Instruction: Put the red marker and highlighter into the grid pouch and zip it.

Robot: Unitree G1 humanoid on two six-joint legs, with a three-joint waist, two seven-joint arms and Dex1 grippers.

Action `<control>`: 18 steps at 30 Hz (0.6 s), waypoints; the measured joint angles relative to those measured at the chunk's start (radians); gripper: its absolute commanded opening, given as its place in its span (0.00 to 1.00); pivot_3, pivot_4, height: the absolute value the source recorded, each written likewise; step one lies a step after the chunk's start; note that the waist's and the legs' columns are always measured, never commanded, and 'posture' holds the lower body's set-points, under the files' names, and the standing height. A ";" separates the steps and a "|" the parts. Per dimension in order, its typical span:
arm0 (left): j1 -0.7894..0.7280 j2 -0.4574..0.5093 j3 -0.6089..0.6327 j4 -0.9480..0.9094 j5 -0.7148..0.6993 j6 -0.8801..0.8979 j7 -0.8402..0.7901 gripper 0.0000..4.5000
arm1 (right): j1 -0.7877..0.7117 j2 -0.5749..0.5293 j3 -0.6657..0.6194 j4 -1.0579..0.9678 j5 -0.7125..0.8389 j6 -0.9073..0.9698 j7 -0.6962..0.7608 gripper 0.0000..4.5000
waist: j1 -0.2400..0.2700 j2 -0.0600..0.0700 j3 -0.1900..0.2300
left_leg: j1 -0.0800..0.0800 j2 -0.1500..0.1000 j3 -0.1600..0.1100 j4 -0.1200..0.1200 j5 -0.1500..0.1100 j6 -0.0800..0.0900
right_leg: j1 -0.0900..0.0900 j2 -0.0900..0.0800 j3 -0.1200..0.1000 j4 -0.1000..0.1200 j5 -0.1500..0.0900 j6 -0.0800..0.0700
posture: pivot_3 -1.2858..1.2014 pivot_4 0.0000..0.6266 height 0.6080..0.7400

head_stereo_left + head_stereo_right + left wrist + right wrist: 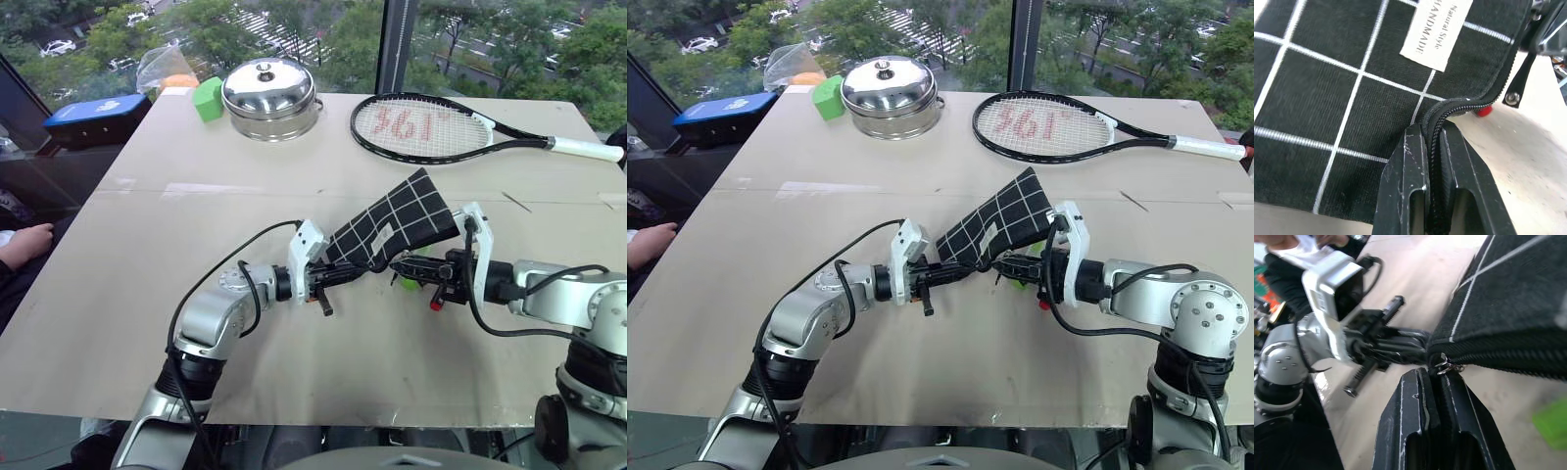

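The grid pouch, black with white lines and a white label, hangs tilted above the table between both grippers. My left gripper is shut on the pouch's zipper edge at its lower corner. My right gripper faces it from the right, shut at the zipper pull. A red end of the red marker peeks out below the pouch's edge; its barrel is hidden. A bit of the light green highlighter shows on the table under the pouch, beside my right gripper.
At the far side of the table lie a tennis racket, a steel pot with lid and a green block. A blue box sits off the far left corner. A person's hand rests at the left.
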 measured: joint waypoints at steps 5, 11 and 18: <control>-0.007 -0.008 0.023 0.000 -0.025 0.036 0.013 0.00 | 0.011 -0.063 0.077 0.007 0.011 -0.053 -0.065 0.02 | 0.000 0.000 0.000 | 0.000 0.000 0.000 0.000 0.000 0.000 | 0.000 0.001 0.000 0.000 0.002 0.003 | 0.52 0.24 1.00; -0.014 -0.018 0.039 0.000 -0.048 0.070 0.038 0.00 | 0.013 -0.079 0.142 0.006 0.025 -0.125 -0.129 0.02 | 0.001 0.000 0.000 | 0.000 0.000 0.000 0.000 0.000 0.000 | 0.000 0.001 0.000 0.000 0.002 0.004 | 0.52 0.24 1.00; -0.030 -0.025 0.058 -0.015 -0.074 0.104 0.059 0.00 | -0.008 -0.141 0.197 -0.018 0.014 -0.178 -0.170 0.02 | 0.000 0.000 0.000 | 0.000 0.000 0.000 0.000 0.000 0.000 | 0.000 0.001 0.000 0.000 0.002 0.004 | 0.52 0.24 1.00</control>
